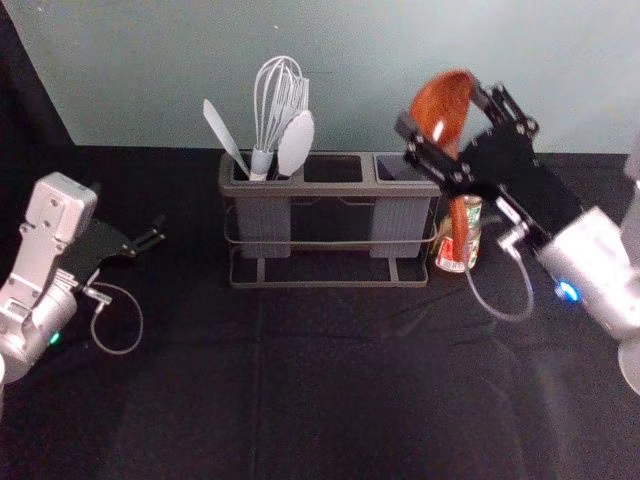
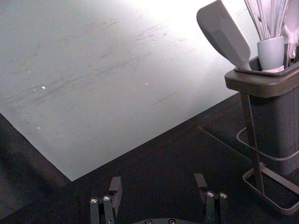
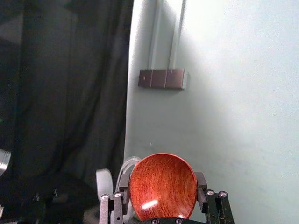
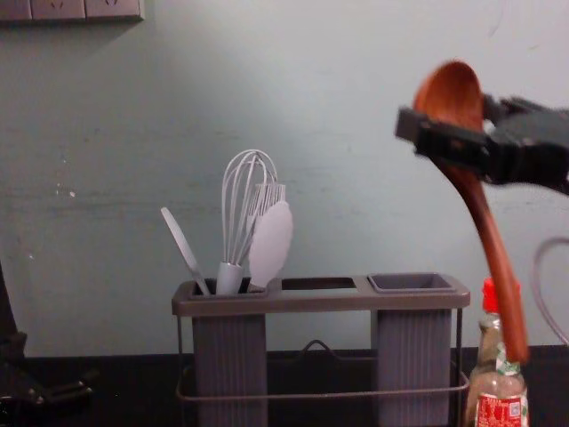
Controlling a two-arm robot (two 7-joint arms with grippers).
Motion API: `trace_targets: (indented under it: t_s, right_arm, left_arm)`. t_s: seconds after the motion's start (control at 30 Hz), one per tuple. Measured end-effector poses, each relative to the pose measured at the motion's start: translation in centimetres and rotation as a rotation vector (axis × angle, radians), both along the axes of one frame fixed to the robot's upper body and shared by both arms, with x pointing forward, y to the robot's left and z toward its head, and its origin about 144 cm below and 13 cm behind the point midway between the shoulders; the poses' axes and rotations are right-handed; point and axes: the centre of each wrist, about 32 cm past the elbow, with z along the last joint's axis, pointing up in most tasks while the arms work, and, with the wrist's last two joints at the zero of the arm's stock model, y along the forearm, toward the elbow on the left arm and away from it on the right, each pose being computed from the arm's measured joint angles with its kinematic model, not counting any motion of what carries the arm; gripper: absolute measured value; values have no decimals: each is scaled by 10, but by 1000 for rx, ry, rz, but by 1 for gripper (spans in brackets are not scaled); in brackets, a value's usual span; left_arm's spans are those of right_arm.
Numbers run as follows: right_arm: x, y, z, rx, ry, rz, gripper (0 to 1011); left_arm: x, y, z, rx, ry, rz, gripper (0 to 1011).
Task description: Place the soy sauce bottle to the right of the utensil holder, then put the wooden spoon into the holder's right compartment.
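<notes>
My right gripper [image 1: 442,112] is raised right of the utensil holder [image 1: 325,188], shut on the bowl of the wooden spoon [image 1: 441,103]; in the right wrist view, the red-brown bowl [image 3: 163,186] fills the gap of the right gripper [image 3: 162,182]. The chest view has the spoon [image 4: 481,218] bowl up, its handle slanting down in front of the soy sauce bottle [image 4: 500,391]. That bottle stands just right of the holder [image 4: 320,303], whose right compartment [image 4: 411,283] is empty. Off to the left, my left gripper [image 1: 154,236] is open with nothing between its fingers, as the left gripper [image 2: 158,183] shows.
A whisk [image 4: 236,209], a spatula [image 4: 184,249] and other pale utensils stand in the holder's left compartment. Behind the black-covered table [image 1: 330,400] rises a pale wall [image 1: 180,70]. A cable [image 1: 500,318] loops below the right gripper.
</notes>
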Motion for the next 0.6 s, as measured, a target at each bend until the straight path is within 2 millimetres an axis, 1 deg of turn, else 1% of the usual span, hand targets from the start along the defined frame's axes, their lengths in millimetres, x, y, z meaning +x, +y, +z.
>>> trace_targets:
  t_s: [0.23,0.33,0.4,0.43,0.6]
  right_arm:
    - [33,8,7,19,-45,22,838]
    - [54,12,10,30,-67,25,838]
    - [62,13,10,35,-74,25,838]
    - [70,15,11,41,-83,26,838]
    - [87,19,12,68,-107,30,838]
  left_arm:
    - [0,0,0,0,0,0,1011]
    - [0,0,0,0,0,0,1011]
    - [0,0,0,0,0,0,1011]
    - [0,0,0,0,0,0,1011]
    - [0,0,0,0,0,0,1011]
